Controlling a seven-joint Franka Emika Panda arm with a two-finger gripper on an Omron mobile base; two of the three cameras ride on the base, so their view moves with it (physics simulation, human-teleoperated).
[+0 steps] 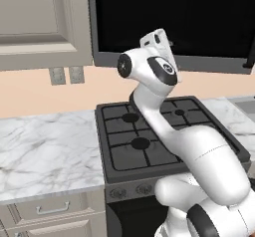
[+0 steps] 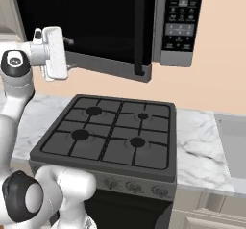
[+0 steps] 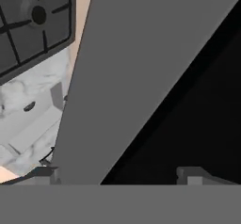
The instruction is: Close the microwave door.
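Left base view: microwave door hangs above the stove, my hand raised against its bottom edge. Right base view: door ajar beside the microwave keypad. Hand view: my pincer released, fingertips straddling the frame.

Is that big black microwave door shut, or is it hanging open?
Partly open. The microwave door angles out from the microwave, its handle edge standing forward of the keypad strip.
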